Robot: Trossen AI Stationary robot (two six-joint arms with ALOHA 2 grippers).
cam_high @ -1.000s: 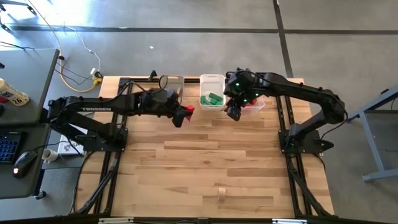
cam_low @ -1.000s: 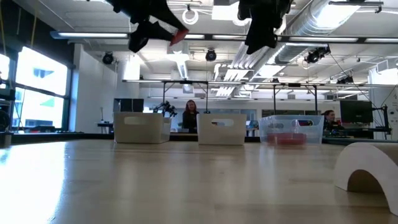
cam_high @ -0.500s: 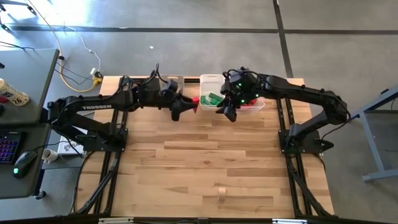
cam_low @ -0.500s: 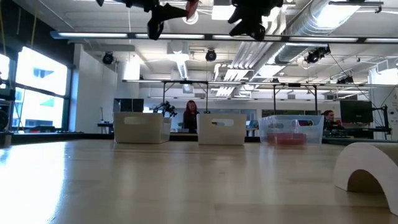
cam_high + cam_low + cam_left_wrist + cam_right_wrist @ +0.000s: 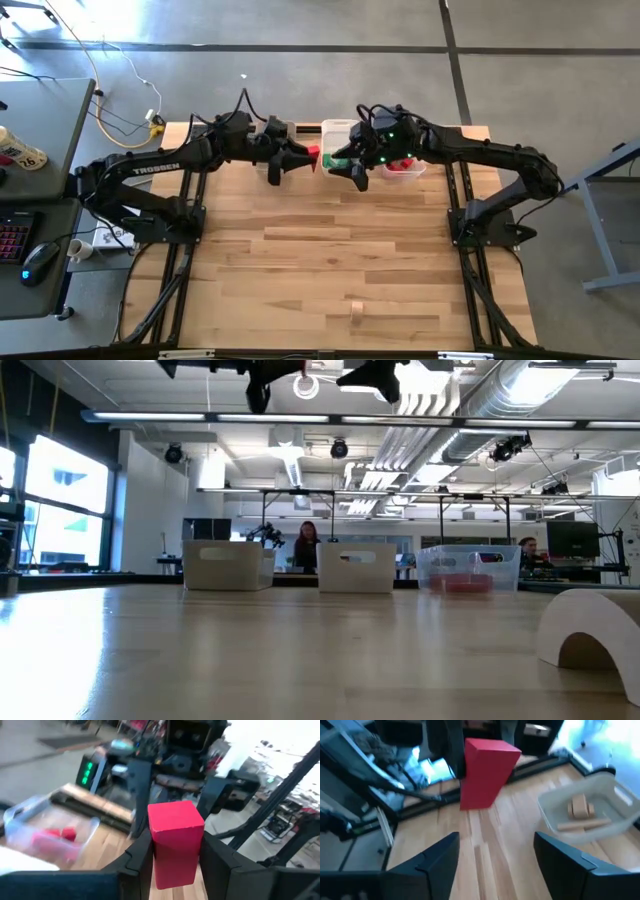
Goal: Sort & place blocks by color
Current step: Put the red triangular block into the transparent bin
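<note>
A tan arch block (image 5: 356, 312) sits alone near the tabletop's (image 5: 330, 260) front edge. Far back, above the rear edge, the left claw (image 5: 300, 158) is clenched on a red block (image 5: 175, 842). Facing it, the right claw (image 5: 340, 166) hangs spread wide, gripping nothing, near the bins (image 5: 340, 140).

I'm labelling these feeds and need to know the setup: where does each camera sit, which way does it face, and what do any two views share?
High: overhead, looking straight down on the table, both arms and three bins.
Low: at tabletop height, facing across to the bins and room; both arms show along the top edge.
Left wrist: on the left arm, facing the right arm past its own fingers, shut on the red block.
Right wrist: on the right arm, facing the left pincer past its own open fingers.
Shared: both wrist views show the red block.
</note>
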